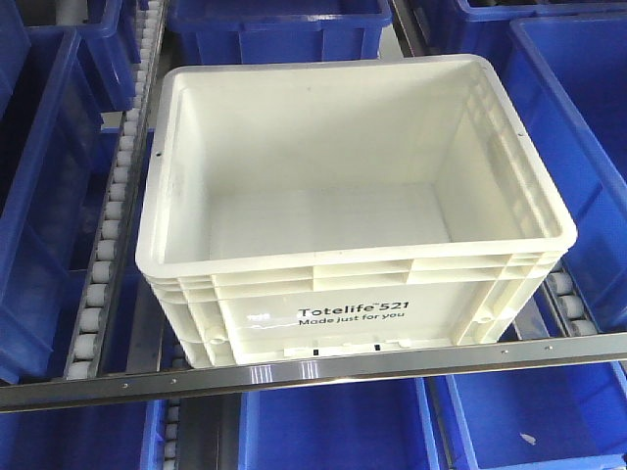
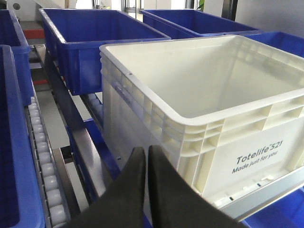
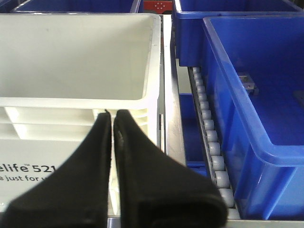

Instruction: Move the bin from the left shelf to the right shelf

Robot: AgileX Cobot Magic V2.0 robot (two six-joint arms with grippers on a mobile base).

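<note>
The white bin (image 1: 323,196) with black "Totelife 521" print sits empty on the roller shelf, its front wall against the metal rail (image 1: 392,362). No gripper shows in the front view. In the left wrist view my left gripper (image 2: 146,151) is shut on nothing, low beside the bin's (image 2: 213,80) left front corner. In the right wrist view my right gripper (image 3: 112,115) is also shut on nothing. It stands just in front of the bin's (image 3: 71,57) front wall, near its right corner and below the rim.
Blue bins flank the white one on the left (image 1: 39,196) and right (image 1: 578,147), with more behind (image 1: 274,29) and on the level below (image 1: 333,431). Roller tracks (image 1: 108,245) run along both sides of the lane.
</note>
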